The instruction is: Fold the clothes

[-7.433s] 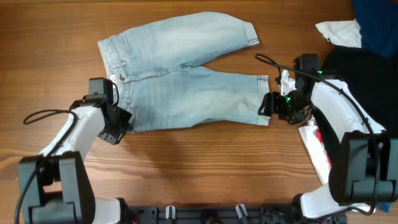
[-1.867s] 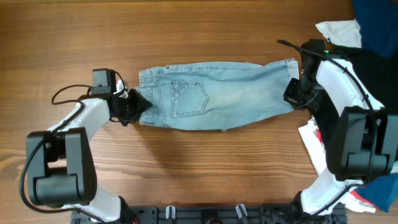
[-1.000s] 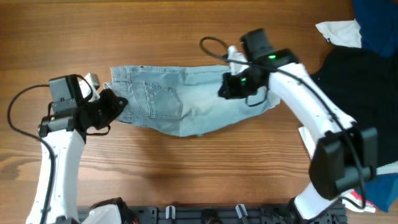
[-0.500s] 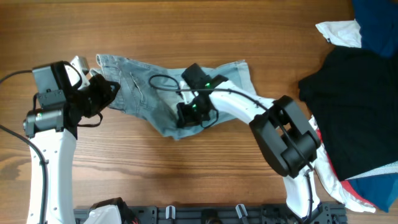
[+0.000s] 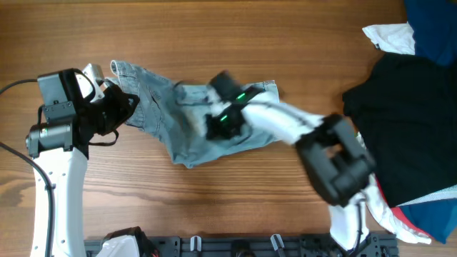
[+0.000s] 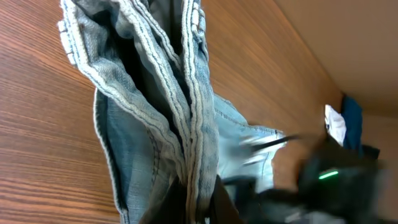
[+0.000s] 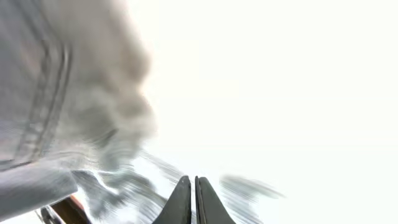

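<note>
Wood table (image 5: 214, 28) w/ black garment (image 5: 407, 121) at R edge, white cloth (image 5: 389, 37) & blue fabric (image 5: 432, 25) top-R corner.

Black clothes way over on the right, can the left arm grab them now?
Probably not. The left gripper sits far to the left, shut on the waistband of the denim shorts. The black garment lies at the far right, with the shorts and the right arm between them.

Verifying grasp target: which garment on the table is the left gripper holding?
The light blue denim shorts, mid-table; the left gripper pinches their waistband end. The black garment and white cloth lie apart at the right edge.
</note>
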